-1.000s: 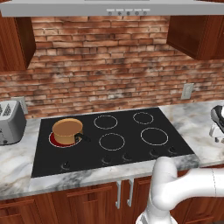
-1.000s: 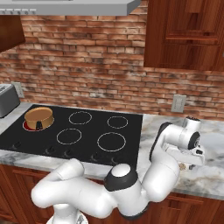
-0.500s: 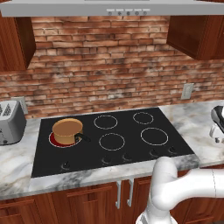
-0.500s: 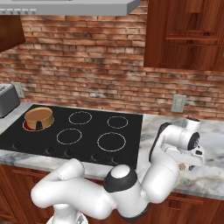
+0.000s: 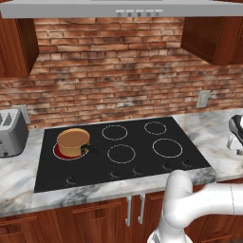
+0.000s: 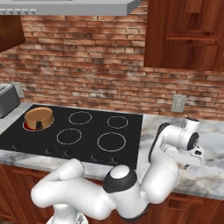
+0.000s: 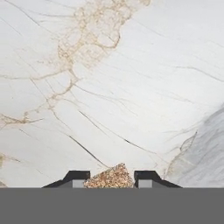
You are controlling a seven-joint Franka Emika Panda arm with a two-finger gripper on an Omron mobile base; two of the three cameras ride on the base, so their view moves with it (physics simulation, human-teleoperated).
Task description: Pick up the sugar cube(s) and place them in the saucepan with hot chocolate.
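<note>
Brown sugar cube [image 7: 109,177] between gripper [image 7: 112,178] fingertips (touching both), over marble counter [image 7: 109,87].

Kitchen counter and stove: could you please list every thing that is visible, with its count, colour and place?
saucepan with hot chocolate: one, copper-orange with light brown top and short black handle, on the rear left burner, which glows red.
cooktop: one, black with white burner rings, set in the counter.
toaster: one, grey, on the counter left of the cooktop.
counter: one, white-grey marble with brown veins, over wooden cabinets.
brick wall: one, red-brown, behind the stove.
wall outlets: two, pale, on the bricks right of the stove and behind the toaster.
range hood: one, grey, above the stove.
sugar cube: one, speckled golden-brown, between the fingertips.
hand: one, dark fingertips closed on the sugar cube, low over the counter right of the cooktop.
</note>
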